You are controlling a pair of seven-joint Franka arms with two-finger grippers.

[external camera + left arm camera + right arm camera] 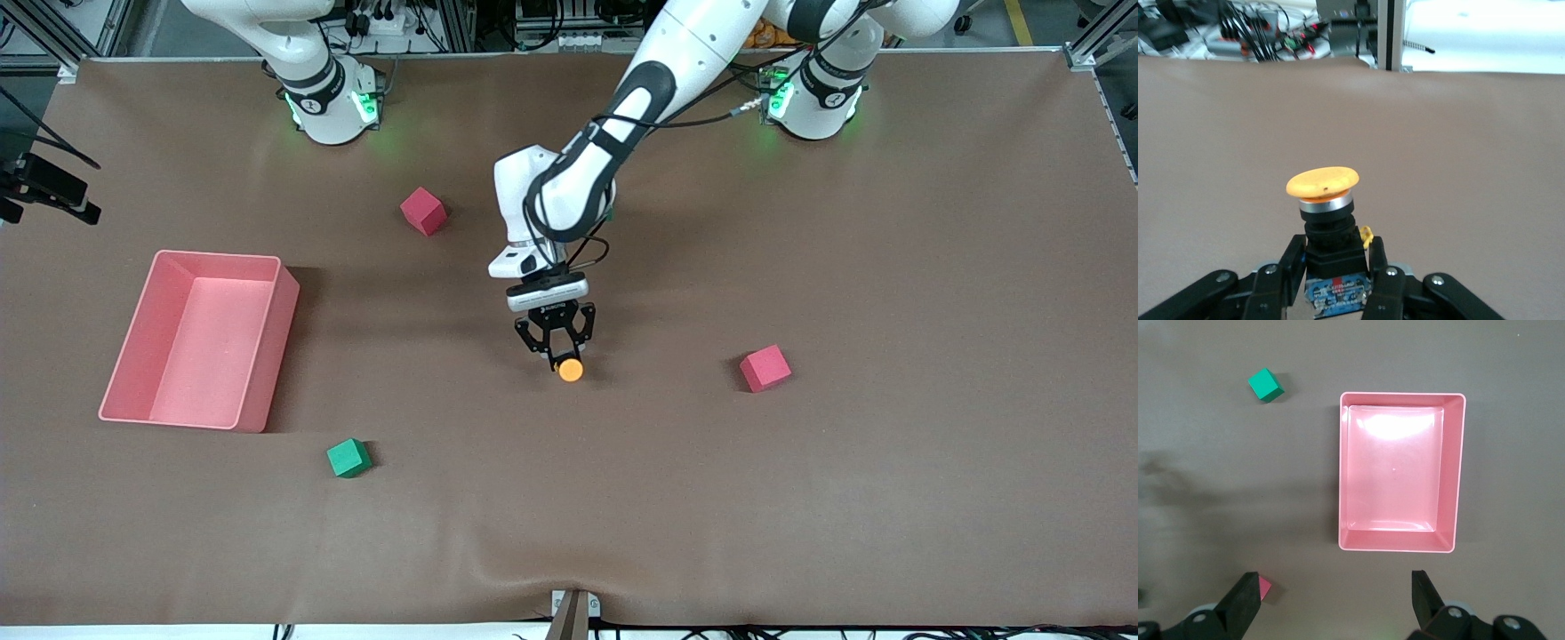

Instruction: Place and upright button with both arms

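Note:
The button has a round orange cap on a dark body. My left gripper is shut on its dark body, low over the middle of the table. In the left wrist view the button sticks out from between the fingers with its cap pointing away from the gripper. It does not touch the table. My right gripper is open and empty, high over the table beside the pink bin. It is at the left edge of the front view, and that arm waits.
The pink bin stands toward the right arm's end. One red cube lies near the right arm's base, another beside the button toward the left arm's end. A green cube lies nearer the camera and shows in the right wrist view.

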